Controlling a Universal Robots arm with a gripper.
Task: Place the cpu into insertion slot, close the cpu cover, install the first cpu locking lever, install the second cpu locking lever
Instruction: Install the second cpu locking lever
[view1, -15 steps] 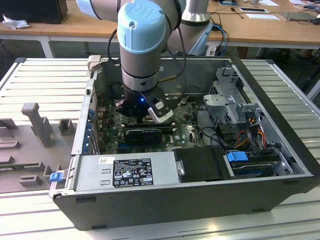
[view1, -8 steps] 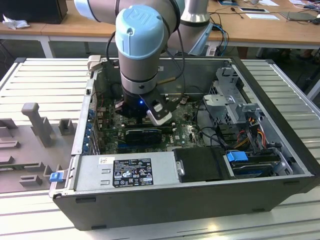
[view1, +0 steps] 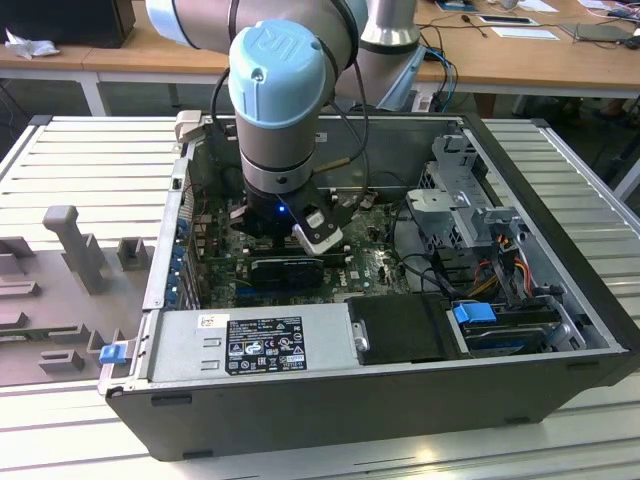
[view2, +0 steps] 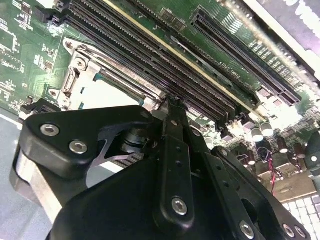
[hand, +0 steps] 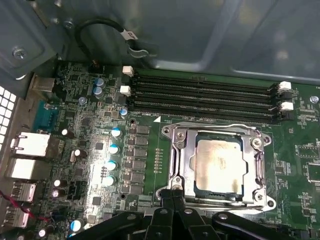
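Fingers of the black gripper (hand: 172, 192) pressed together beside the silver-grey metal cpu cover (hand: 217, 132) closed over the pale square cpu (hand: 220, 165); any lever push wants slow, steady pressure

- Black label (view1: 264, 344) on the power supply (view1: 320, 335), at 6 o'clock in the case: white print and symbols, too small to read.
- White sticker (view1: 208, 321), at 10 o'clock from the black label: illegible.
- Blue cap (view1: 275, 65) of the arm joint: embossed logo.
- White tag (hand: 130, 34) on the black cable (hand: 95, 25): print illegible.
- Motherboard (hand: 90, 125): fine white lettering, unreadable.
- The cpu (hand: 220, 162): no legible marking on its top.
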